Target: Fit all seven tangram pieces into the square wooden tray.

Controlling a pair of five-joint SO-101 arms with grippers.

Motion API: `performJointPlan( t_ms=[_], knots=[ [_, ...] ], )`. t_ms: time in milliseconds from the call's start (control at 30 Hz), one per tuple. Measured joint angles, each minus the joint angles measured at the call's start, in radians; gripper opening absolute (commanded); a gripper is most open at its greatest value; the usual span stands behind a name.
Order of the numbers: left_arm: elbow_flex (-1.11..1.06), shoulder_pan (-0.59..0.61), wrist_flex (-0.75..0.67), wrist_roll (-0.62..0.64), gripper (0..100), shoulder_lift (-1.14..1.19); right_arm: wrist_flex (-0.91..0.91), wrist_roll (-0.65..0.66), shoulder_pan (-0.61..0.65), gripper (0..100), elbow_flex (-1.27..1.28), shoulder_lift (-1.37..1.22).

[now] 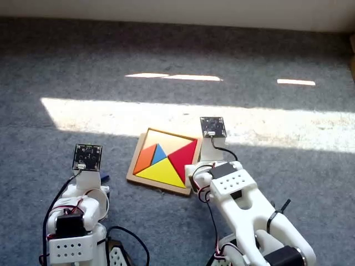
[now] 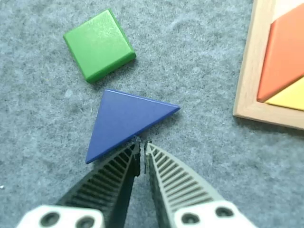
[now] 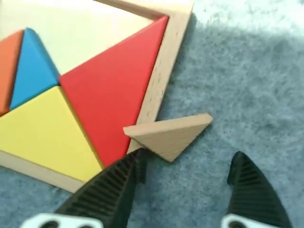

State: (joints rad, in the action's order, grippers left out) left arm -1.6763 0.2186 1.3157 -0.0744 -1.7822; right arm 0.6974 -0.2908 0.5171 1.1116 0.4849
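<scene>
My left claw (image 2: 141, 145) is pressed together, tips seemingly touching the blue triangle (image 2: 126, 118). My right claw (image 3: 187, 159) is spread, one finger beside the wooden triangle (image 3: 168, 133) at the tray (image 3: 164, 71) rim.

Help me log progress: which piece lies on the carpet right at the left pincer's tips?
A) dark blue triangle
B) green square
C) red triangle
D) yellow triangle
A: the dark blue triangle lies at the tips of the left pincer, with the green square farther off.
</scene>
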Motion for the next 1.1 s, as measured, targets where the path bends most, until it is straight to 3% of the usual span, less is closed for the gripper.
performJointPlan(
  t_ms=[200, 433, 600, 1100],
  knots=[
    [0.000, 0.000, 0.000, 0.000, 4, 0.000, 0.003, -0.005, 0.006, 28.3, -0.028, 0.005],
    [0.000, 0.000, 0.000, 0.000, 4, 0.000, 0.173, -0.005, 0.006, 28.2, -0.028, 0.226],
    [0.000, 0.000, 0.000, 0.000, 4, 0.000, 0.184, -0.005, 0.044, 28.2, -0.043, 0.290],
    [0.000, 0.000, 0.000, 0.000, 4, 0.000, 0.184, -0.064, 0.066, 28.2, -0.293, -0.180]
  ],
)
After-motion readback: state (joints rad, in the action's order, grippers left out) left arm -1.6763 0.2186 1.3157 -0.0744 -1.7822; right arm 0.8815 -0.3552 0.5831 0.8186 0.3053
